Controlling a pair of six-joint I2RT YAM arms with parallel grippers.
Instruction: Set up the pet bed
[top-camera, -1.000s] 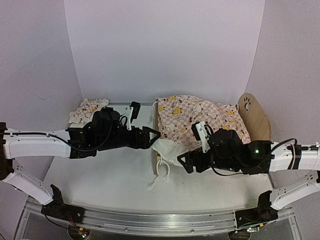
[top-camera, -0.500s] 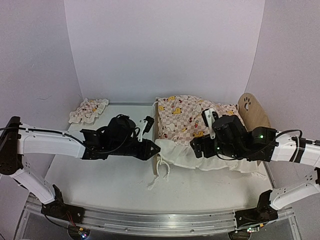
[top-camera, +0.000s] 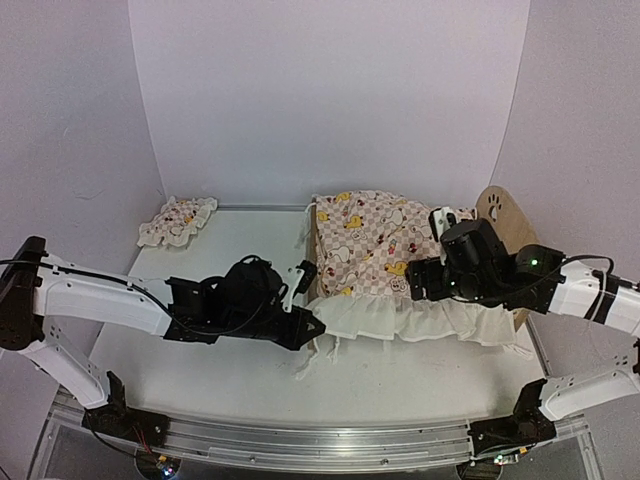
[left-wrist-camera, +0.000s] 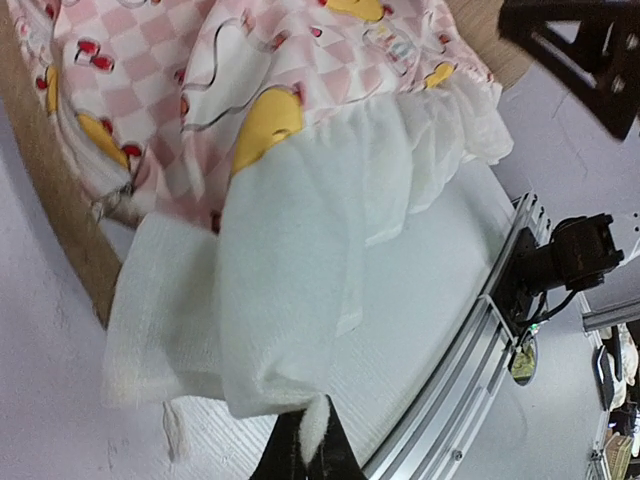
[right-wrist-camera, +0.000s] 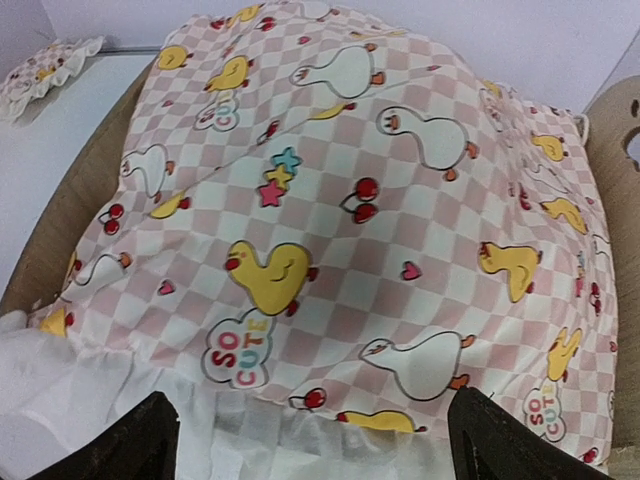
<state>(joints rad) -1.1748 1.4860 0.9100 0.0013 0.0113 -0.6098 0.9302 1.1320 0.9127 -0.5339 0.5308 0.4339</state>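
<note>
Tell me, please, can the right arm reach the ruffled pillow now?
Probably not: the pillow lies in the far left corner, the right gripper hovers over the cover on the opposite side, and the left arm lies near that path.

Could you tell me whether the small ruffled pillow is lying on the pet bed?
No, the ruffled pillow lies on the table at the far left, well apart from the pet bed.

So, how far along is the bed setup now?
Done: the cover lies over the bed, its ruffle hanging on the near side. In hand: the left gripper is shut on the ruffle's corner at the foot end; the right gripper hovers open above the cover. To do: the pillow lies on the table, apart from the bed.
</note>
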